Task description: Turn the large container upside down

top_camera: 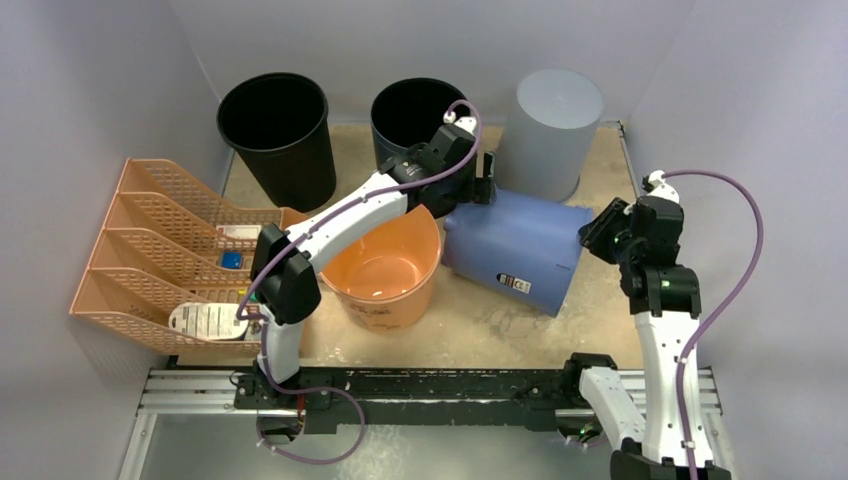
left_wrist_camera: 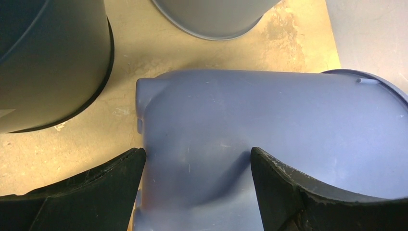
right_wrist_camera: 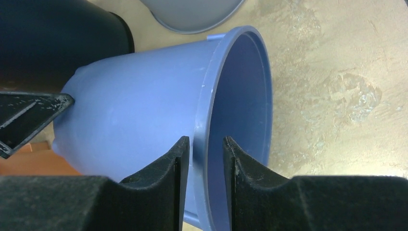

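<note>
The large blue container (top_camera: 515, 245) lies on its side on the table, its base pointing left and its open mouth right. My left gripper (top_camera: 483, 180) is open at the base end. In the left wrist view (left_wrist_camera: 197, 151) its jaws stand wide apart over the container's wall (left_wrist_camera: 269, 115) near the base edge. My right gripper (top_camera: 597, 228) is at the mouth. In the right wrist view (right_wrist_camera: 207, 139) its jaws straddle the rim (right_wrist_camera: 211, 86), one outside and one inside, with small gaps on both sides.
An orange bucket (top_camera: 385, 265) stands just left of the container, under my left arm. Two black bins (top_camera: 277, 120) (top_camera: 415, 110) and an upturned grey bin (top_camera: 550, 120) stand at the back. An orange file rack (top_camera: 160, 250) is at the left.
</note>
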{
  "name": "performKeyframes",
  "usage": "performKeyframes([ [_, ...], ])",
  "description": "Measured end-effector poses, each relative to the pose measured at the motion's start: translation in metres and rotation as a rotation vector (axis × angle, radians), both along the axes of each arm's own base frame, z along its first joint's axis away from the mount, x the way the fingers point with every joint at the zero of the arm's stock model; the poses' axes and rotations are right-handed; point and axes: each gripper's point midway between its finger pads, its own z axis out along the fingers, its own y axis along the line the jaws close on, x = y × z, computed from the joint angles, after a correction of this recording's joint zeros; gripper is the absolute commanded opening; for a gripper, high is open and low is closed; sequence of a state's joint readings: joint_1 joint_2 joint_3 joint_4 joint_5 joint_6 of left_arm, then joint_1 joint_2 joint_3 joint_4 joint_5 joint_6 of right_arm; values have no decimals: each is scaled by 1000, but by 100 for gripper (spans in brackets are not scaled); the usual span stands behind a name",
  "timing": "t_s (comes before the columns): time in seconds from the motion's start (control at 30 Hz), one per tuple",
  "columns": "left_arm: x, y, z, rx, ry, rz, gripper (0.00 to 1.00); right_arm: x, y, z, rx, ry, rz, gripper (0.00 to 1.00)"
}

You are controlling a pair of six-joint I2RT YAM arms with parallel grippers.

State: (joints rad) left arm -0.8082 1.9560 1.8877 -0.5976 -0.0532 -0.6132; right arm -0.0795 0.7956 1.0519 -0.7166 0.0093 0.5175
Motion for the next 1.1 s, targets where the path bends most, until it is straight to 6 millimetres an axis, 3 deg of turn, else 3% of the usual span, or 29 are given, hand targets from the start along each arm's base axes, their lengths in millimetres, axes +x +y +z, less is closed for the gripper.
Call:
performKeyframes([
  [0.27, -4, -6, 1, -25, 15, -29, 80, -1, -1, -5, -4, 8, -1, 6],
  [0.37, -6, -7, 1, -31, 21, -39, 80, -2, -4, -6, -11, 12, -21, 0],
  [0.93, -16, 9, 15, -25, 45, -37, 80, -9, -17, -8, -41, 39, -101, 0],
  [1.1, -22, 14, 0, -3, 85, -34, 80, -11, -20, -8, -48, 46, -117, 0],
])
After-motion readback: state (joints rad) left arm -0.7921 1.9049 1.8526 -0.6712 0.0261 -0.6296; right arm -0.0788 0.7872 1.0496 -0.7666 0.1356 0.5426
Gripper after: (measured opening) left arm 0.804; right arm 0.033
